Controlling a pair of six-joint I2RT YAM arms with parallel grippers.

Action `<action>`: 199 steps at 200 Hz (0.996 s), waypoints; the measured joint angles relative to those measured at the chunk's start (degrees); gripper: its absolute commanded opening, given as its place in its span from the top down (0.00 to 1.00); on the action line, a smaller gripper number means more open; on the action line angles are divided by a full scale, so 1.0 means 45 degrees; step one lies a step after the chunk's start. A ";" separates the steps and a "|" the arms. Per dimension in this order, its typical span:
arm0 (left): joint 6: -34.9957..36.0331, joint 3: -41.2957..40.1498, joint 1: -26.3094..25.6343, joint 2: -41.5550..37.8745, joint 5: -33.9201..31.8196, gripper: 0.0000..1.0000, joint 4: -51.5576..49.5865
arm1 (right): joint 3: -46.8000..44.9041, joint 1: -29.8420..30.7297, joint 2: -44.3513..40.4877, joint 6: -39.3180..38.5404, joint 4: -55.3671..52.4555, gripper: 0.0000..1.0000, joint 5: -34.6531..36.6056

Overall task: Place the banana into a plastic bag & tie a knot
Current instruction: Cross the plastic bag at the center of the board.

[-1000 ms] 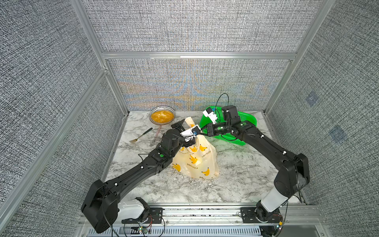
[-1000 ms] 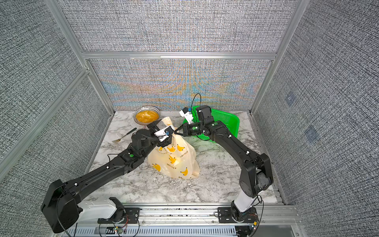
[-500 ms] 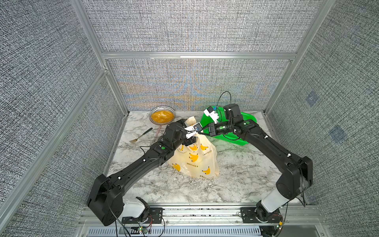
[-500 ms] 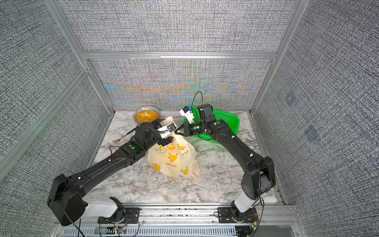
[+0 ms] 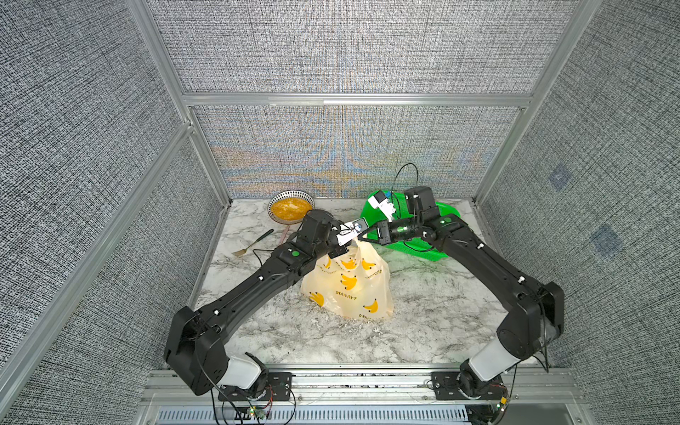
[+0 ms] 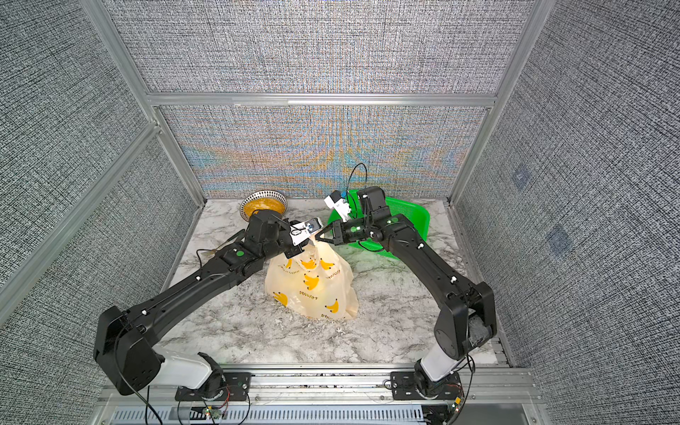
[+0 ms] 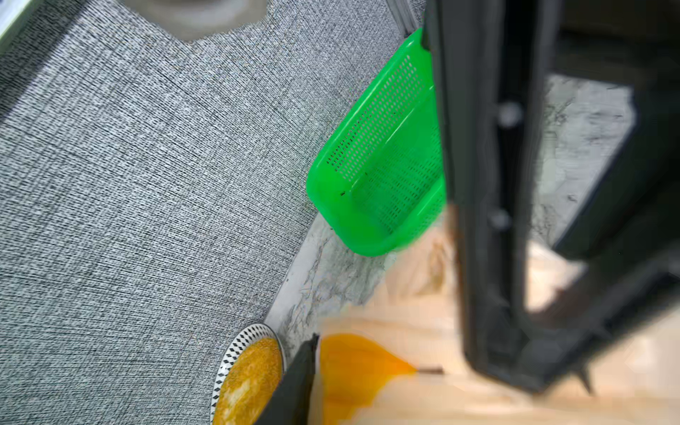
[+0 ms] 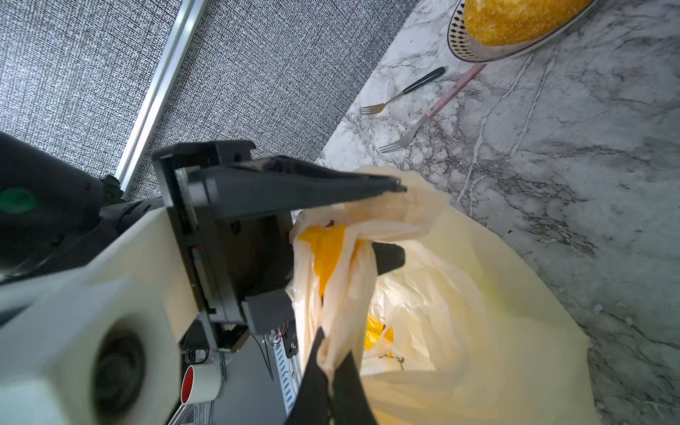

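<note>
In both top views: bag (image 5: pixel 349 287) (image 6: pixel 312 290) mid-table, a cream crinkled cone of thin translucent film, printed yellow. Peak right at left gripper (image 5: pixel 354 241) and right gripper (image 5: pixel 362 238), tips close together above it. Green perforated basket (image 5: pixel 449 210) behind.

Left wrist: blurred cream film near the basket's rounded corner; grip unreadable here.

Right wrist: right gripper (image 8: pixel 330 368) pinched tight on a twisted handle strip. Left gripper (image 8: pixel 401 220) narrow, bunched handle between matte black fingers; clamped or not, cannot tell. Banana not told apart from prints.
</note>
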 measured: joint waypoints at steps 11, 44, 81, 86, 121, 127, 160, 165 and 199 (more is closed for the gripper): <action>-0.0209 0.0257 0.0010 -0.0107 0.0457 0.81 -0.0646 | -0.0107 -0.0024 -0.0049 -0.0165 0.0068 1.00 -0.0126; -0.0962 0.1180 0.0194 -0.0325 0.2297 0.87 -0.2880 | -0.0559 -0.0034 -0.0175 -0.1243 0.0345 1.00 -0.0432; -0.1506 0.1676 0.0563 -0.0423 0.5100 0.89 -0.4721 | -0.2147 -0.0015 -0.0782 -0.2069 0.1870 1.00 -0.1015; -0.1579 0.1715 0.0636 -0.0423 0.5445 0.89 -0.4886 | -0.2375 -0.0015 -0.0918 -0.2089 0.2171 1.00 -0.1073; -0.1744 0.1802 0.1093 -0.0277 0.7456 0.94 -0.5260 | -0.3677 -0.0019 -0.2025 -0.2336 0.3954 1.00 -0.1088; -0.1821 0.1792 0.1151 -0.0223 0.7757 0.94 -0.5246 | -0.3793 -0.0019 -0.2108 -0.2399 0.4192 1.00 -0.1093; -0.2045 0.1802 0.1253 0.0301 0.9092 1.00 -0.5081 | -0.3997 0.0000 -0.2113 -0.2667 0.4707 0.86 -0.1467; -0.2055 0.1836 0.1253 0.0398 0.9262 1.00 -0.5081 | -0.4002 0.0005 -0.2103 -0.2705 0.4736 0.84 -0.1525; -0.2108 0.1836 0.1268 0.0699 1.0093 1.00 -0.5085 | -0.4046 -0.0044 -0.2069 -0.3070 0.4891 0.71 -0.1758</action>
